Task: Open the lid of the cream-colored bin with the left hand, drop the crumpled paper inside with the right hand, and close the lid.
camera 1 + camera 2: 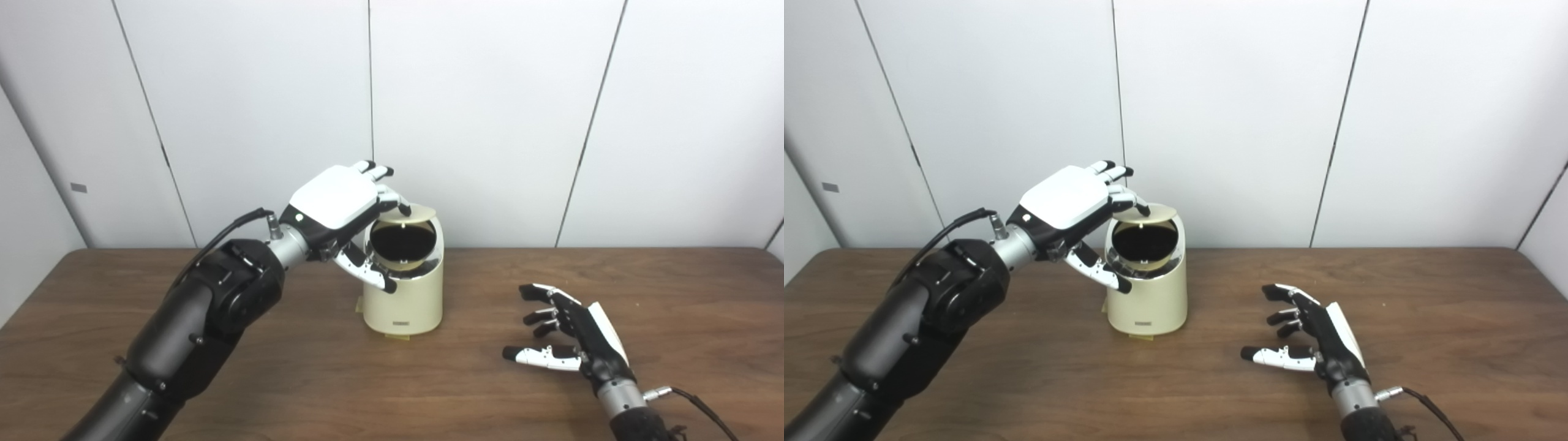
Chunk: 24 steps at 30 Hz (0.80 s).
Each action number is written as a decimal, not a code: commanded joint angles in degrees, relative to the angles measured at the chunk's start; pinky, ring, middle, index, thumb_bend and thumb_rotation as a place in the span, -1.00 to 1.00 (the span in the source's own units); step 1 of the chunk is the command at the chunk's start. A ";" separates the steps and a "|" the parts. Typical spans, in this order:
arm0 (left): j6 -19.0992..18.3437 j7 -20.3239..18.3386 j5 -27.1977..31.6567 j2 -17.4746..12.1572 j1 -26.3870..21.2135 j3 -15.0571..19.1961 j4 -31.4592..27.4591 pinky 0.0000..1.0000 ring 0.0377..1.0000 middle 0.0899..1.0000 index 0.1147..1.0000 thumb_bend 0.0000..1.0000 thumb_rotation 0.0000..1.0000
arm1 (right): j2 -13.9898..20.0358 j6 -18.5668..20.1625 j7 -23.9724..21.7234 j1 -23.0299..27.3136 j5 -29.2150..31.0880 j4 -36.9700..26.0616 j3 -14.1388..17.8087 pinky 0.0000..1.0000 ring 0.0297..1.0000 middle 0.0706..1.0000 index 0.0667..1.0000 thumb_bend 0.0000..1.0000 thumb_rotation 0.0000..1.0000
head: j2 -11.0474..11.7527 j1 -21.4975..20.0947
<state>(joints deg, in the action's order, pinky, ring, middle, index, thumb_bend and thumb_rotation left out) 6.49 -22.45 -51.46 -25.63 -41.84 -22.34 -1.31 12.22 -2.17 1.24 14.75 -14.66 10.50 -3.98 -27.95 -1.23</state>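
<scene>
The cream-colored bin (404, 303) stands upright at mid-table. Its round lid (421, 213) is raised and tilted back, and the opening (402, 240) below it is dark inside. My left hand (335, 205) hovers at the bin's upper left. Its fingertips (401, 207) touch the lid's left edge, and its thumb (367, 269) is spread apart below, against the chrome rim. My right hand (566, 334) rests open near the table to the bin's right, palm facing left, holding nothing. No crumpled paper is visible in either view.
The brown wooden table (257, 373) runs back to a white panelled wall (490, 122). A cable (698, 404) trails from the right wrist. A small yellowish tab (358, 304) sticks out at the bin's base.
</scene>
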 commanded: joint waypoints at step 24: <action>-0.11 -6.04 -2.35 -0.78 0.36 1.24 -5.64 1.00 0.90 0.54 0.49 1.00 -0.06 | -0.21 4.00 -1.80 -0.22 0.38 -3.16 -1.72 0.07 0.26 0.55 0.50 0.60 -0.52 | -1.67 -0.45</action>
<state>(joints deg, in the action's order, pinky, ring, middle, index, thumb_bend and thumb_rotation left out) 6.24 -28.78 -53.42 -25.62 -39.32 -21.56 -5.45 12.23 1.28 1.15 14.42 -14.43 8.19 -4.97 -29.53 -1.67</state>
